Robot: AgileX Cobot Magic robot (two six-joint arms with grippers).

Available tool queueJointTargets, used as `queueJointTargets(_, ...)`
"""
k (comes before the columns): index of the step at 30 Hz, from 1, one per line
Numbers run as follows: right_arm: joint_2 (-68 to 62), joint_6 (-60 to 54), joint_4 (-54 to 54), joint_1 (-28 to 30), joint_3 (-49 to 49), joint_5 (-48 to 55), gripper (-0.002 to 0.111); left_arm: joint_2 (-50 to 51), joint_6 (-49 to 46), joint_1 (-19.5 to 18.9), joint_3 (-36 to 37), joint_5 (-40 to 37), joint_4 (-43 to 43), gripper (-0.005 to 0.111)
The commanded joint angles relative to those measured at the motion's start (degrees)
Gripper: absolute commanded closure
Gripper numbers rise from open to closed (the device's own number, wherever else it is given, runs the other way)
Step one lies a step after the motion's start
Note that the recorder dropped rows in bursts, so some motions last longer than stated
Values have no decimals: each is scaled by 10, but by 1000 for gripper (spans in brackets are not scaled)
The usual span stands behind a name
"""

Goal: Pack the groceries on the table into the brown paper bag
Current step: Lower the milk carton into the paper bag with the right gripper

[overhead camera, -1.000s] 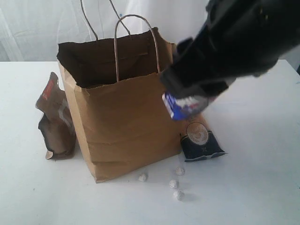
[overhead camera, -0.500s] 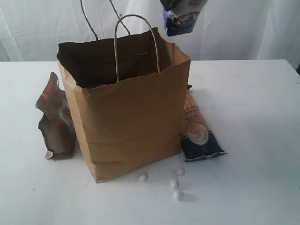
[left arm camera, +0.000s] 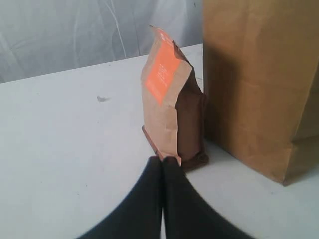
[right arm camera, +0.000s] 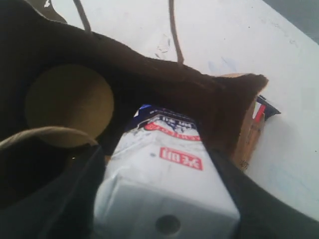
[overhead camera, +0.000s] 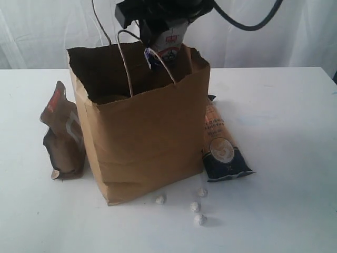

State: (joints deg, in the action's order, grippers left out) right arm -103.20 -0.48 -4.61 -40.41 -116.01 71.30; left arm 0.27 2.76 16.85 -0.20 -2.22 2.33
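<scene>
Down from high above the brown paper bag (overhead camera: 147,137) the right gripper (overhead camera: 160,31) is coming, and its jaws are clamping the small white-blue carton (overhead camera: 167,47) by the sides. The carton's lower end is now dipping into the bag's open mouth, right behind the front loop handle (overhead camera: 126,58), which is leaning across its path. Looking down past the carton, a round gold lid (right arm camera: 70,104) is lying inside the bag, off to one side of the carton's nose; the torn rim is crowding close on the other side.

Outside the bag, the dark-brown pouch (overhead camera: 63,137) is standing just beside its left wall, and the long orange-navy packet (overhead camera: 221,147) is lying against its right wall. Four small crumpled white balls (overhead camera: 196,206) are sitting near the bag's front corner.

The left gripper (left arm camera: 162,164) is held in the air on the pouch's far side from the bag, fingers pressed together on nothing, tips just short of the pouch. Beyond these things the white table (overhead camera: 284,158) is lying bare — wide room to the right of the bag and in front.
</scene>
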Motion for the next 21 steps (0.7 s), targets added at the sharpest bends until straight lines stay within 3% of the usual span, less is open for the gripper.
queueJointTargets(1, -5, -8, 5, -9, -8, -13, 105, -3, -1, -2, 2, 5, -7, 107)
queueJointTargets(21, -88, -2, 19, -15, -6, -13, 105, -3, -1, -2, 2, 5, -7, 107)
